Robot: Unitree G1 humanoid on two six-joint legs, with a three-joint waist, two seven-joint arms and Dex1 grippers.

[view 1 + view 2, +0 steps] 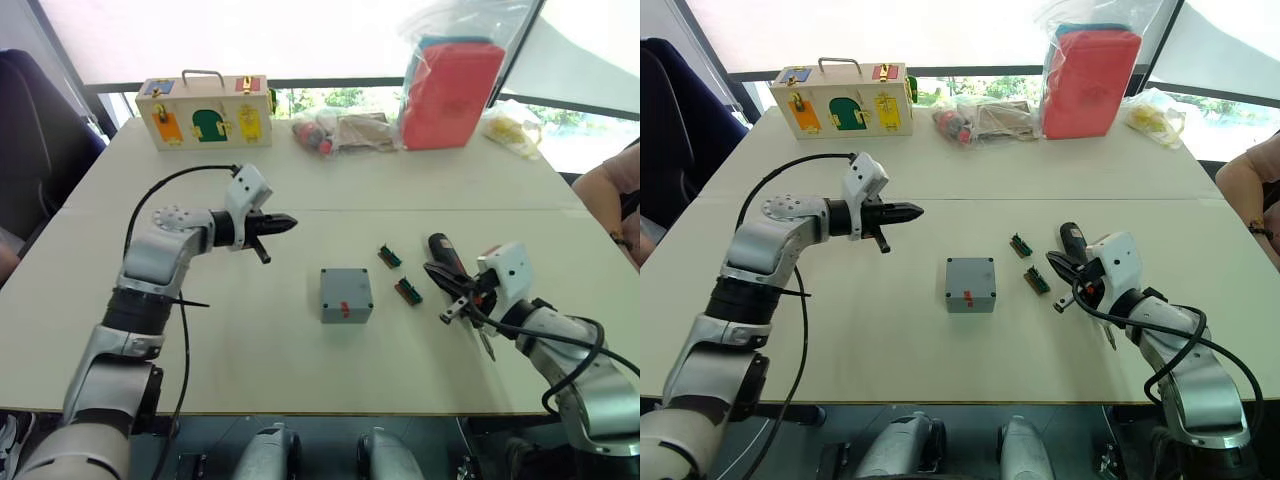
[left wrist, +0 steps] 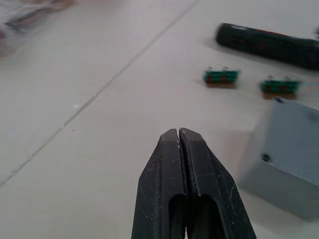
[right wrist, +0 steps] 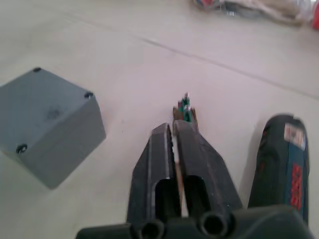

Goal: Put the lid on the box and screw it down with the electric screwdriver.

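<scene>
The electric screwdriver (image 3: 281, 164) bears a red-and-blue label whose writing cannot be read. One grey box (image 1: 346, 295) sits mid-worktop (image 1: 300, 370) with its lid (image 1: 971, 273) on top, a small red mark on the near face. Two green-and-brown strips (image 1: 399, 273) lie at its 3 o'clock, the screwdriver just beyond them. The left hand (image 1: 283, 224) is held level above the worktop at the box's 10 o'clock, fingers pressed together, empty. The right hand (image 3: 173, 130) is low beside the screwdriver, fingers closed, holding nothing; the strips lie clear of their tips.
</scene>
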